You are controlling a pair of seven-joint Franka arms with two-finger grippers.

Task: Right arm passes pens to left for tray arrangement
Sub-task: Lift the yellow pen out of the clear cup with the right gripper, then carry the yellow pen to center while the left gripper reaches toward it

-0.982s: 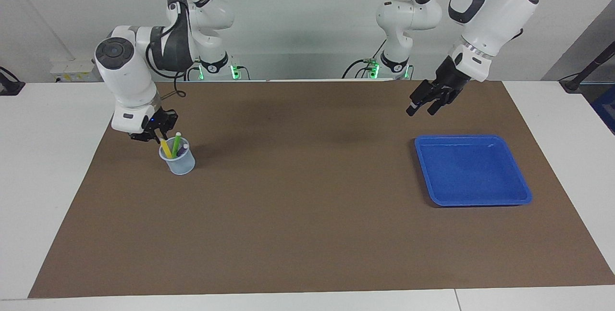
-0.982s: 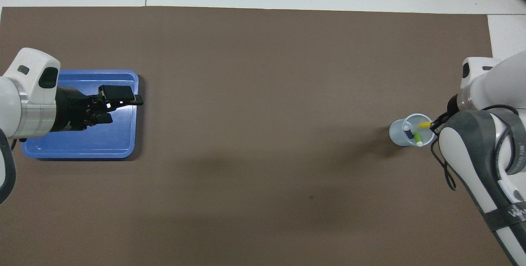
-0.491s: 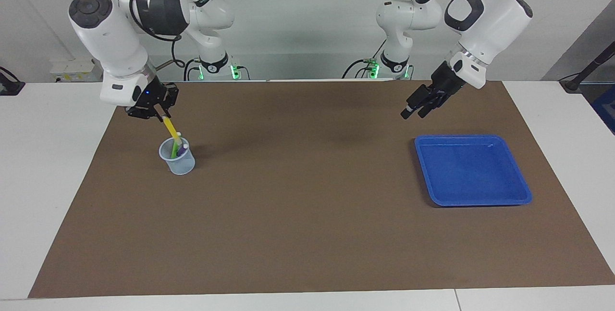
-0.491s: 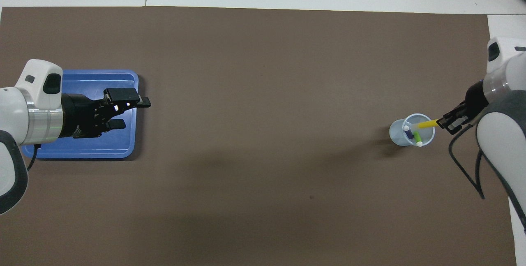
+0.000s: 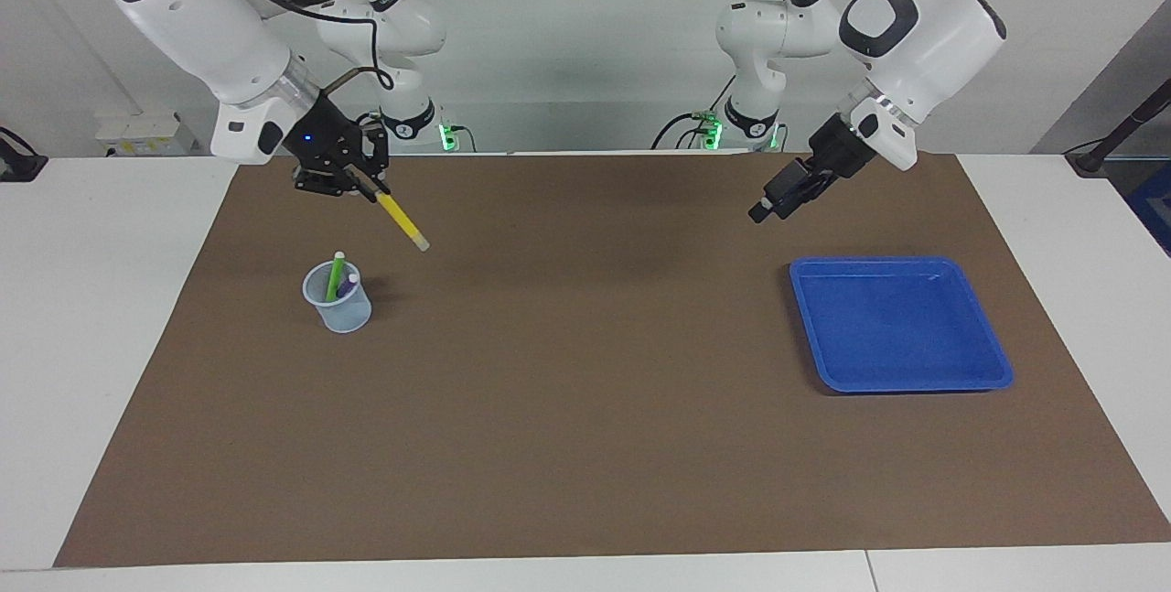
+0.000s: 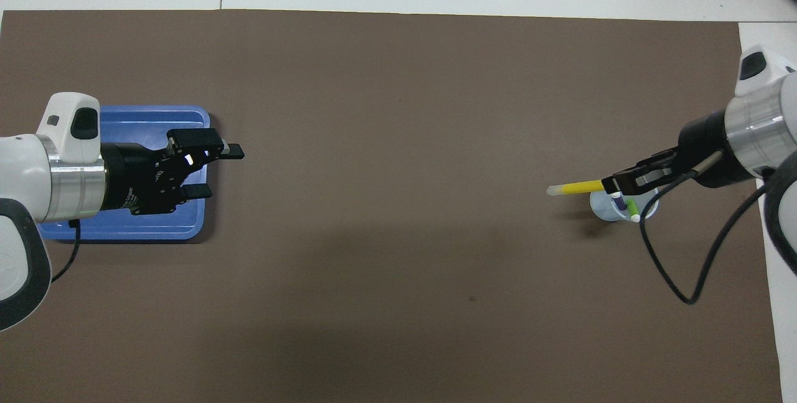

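Yellow pen (image 5: pixel 401 220) slants down from my clamped right gripper (image 5: pixel 366 189) above the cup (image 5: pixel 338 306); left gripper (image 5: pixel 776 200), fingers apart, hangs near the blue tray (image 5: pixel 993 363).

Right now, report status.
Right gripper shut on yellow pen, lifted clear of cup. Left gripper open, over tray edge. Nothing between them.

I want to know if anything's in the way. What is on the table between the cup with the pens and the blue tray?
Nothing: between the cup and the blue tray lies only bare brown mat, as both views show.
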